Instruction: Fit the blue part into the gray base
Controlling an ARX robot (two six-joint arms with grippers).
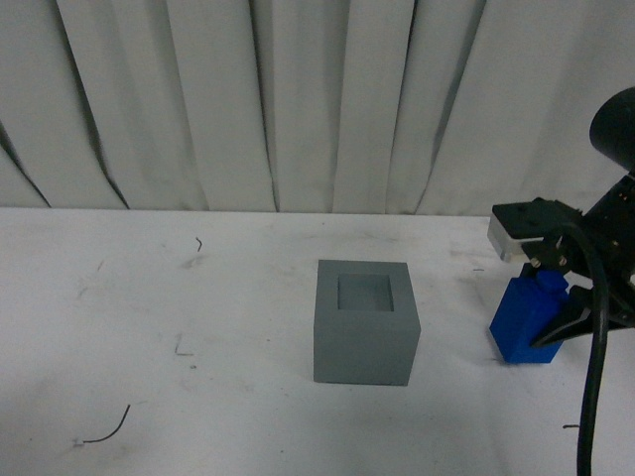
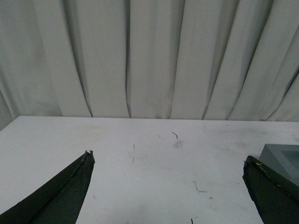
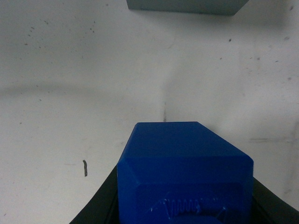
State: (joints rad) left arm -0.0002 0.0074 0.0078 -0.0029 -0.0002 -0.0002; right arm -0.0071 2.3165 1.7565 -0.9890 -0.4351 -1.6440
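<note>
The gray base is a gray cube with a square recess in its top, standing mid-table. Its edge also shows in the left wrist view and in the right wrist view. My right gripper is at the right of the table, shut on the blue part, which sits tilted at table height, right of the base and apart from it. The blue part fills the right wrist view between the black fingers. My left gripper is open and empty over bare table; its arm is out of the front view.
The white table carries scuffs and small dark marks. A pleated white curtain hangs along the back edge. A black cable hangs from the right arm.
</note>
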